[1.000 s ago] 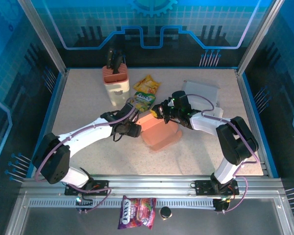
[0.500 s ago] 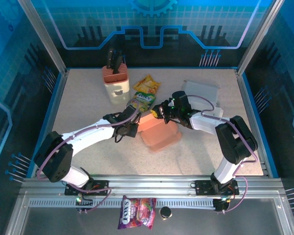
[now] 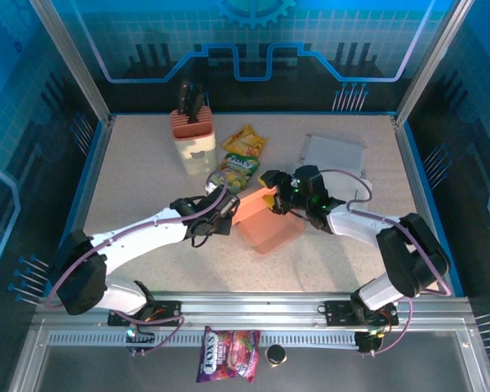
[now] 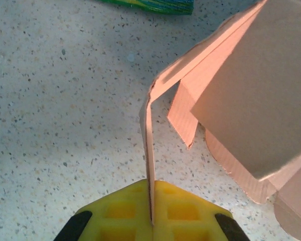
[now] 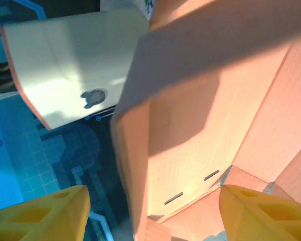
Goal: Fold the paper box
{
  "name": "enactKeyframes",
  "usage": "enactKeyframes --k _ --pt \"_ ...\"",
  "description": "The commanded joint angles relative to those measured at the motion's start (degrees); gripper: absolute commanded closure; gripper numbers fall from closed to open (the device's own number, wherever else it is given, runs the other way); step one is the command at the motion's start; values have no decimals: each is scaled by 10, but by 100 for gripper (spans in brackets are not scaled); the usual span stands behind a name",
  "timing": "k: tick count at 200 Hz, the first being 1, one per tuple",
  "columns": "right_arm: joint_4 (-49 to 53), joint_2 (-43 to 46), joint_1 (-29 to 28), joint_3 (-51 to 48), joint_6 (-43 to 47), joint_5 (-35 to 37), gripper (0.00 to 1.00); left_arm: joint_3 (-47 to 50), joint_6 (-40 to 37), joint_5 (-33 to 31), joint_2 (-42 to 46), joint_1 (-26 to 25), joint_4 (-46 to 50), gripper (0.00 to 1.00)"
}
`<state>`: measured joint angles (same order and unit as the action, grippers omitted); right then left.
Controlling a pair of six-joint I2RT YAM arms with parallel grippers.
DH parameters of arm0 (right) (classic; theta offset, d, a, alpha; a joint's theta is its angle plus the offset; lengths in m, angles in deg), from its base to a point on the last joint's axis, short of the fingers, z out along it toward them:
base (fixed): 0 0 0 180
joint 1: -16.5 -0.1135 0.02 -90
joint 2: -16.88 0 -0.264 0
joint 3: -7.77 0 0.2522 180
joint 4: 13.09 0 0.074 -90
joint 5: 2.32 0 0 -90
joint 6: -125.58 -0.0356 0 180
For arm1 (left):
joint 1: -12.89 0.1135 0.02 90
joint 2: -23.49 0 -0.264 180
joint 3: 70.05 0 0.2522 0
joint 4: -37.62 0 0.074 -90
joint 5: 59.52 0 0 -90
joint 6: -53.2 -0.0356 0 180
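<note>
Two grippers at one orange box

One orange paper box (image 3: 265, 224) sat on the speckled table (image 3: 147, 188), on the arms' side of the knife block (image 3: 194, 143) and off to the block's right. It was partly formed, with panels standing up and loose flaps at its edges. A thin flap (image 4: 149, 150) stuck out from the side of the box facing the block. The left gripper (image 3: 227, 211) was clenched on that flap. In the left wrist view its yellow pads (image 4: 120, 218) met with the card pinched edge-on between them, and the flap bent over above them toward the box's body.

The right gripper (image 3: 271, 198) met the box from the side away from the block, at its upper far panel. In the right wrist view its yellow fingers (image 5: 45, 213) stood wide apart, released, with the edge of an upright panel in the gap between them. Whether either finger touched the card could not be told. The cream block showed beyond that panel.

Just right of the block lay a yellow bag (image 3: 245, 140). A green bag (image 3: 235, 170) lay between the block and the box, near the flap. A grey case (image 3: 335, 153) sat well to the block's right, past the box. Farthest from the block, beyond the arms' bases, lay a candy bag (image 3: 229, 354) with a small dark cap (image 3: 275, 354) just beside it.
</note>
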<state>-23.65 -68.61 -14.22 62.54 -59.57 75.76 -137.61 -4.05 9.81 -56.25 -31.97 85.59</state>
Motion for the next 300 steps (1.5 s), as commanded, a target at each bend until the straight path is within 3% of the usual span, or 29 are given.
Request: enactKeyframes --k 1,24,73,230,262,276,300 --pt "-30 11 -13 -14 -15 57 32 13 53 -15 16 -11 26 100" --pt "-19 17 -20 -11 -18 67 36 16 58 -8 16 -15 26 100" --pt "-35 -5 -39 -2 -36 76 56 14 58 -6 20 -17 26 100" --pt "-45 -38 -62 14 -45 95 88 31 68 -9 47 -24 34 100" --pt "-50 -38 -67 12 -57 106 100 28 71 -13 62 -24 52 100" --pt "-44 -34 -75 14 -68 120 100 24 76 -17 84 -23 74 80" --pt "-47 -37 -105 22 -98 165 100 15 92 3 146 2 110 53"
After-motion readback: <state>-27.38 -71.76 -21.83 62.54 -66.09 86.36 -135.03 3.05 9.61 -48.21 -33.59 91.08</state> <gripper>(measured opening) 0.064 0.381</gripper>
